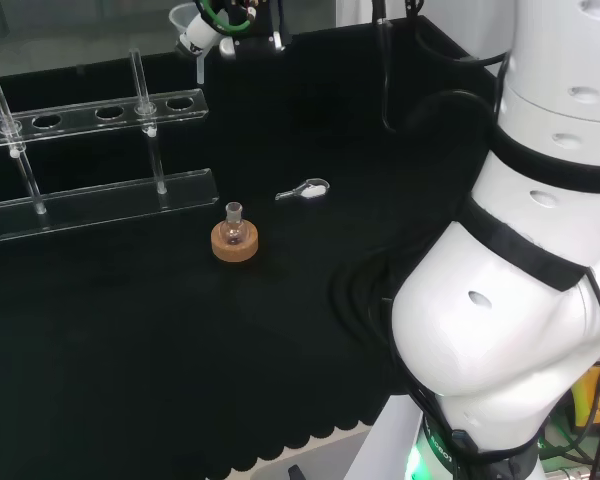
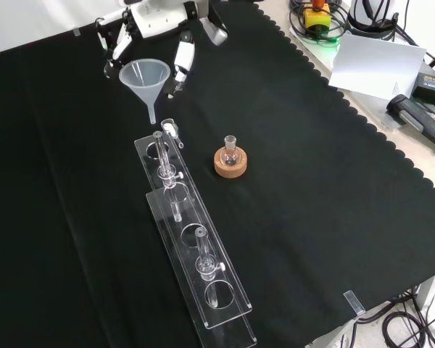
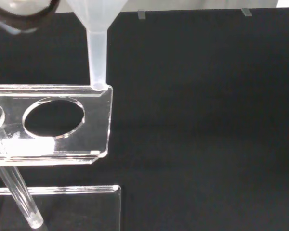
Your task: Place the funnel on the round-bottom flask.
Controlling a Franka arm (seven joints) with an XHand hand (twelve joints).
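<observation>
In the front view, the hand (image 2: 156, 29) at the top left pinches the funnel (image 2: 146, 78) by its rim, spout down above the rack (image 2: 192, 239) end. Right of it, well apart, the flask (image 2: 230, 152) stands upright in its cork ring (image 2: 230, 164).

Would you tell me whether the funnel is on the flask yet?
Not yet: the funnel hangs upright in the robot hand, away from the flask.

In the head view the robot hand (image 1: 242, 22) is cut off by the top edge; the funnel (image 3: 97, 29) loses its cone past the wrist view's edge; the round-bottom flask (image 2: 230, 151) looks too small to judge its contents.
</observation>
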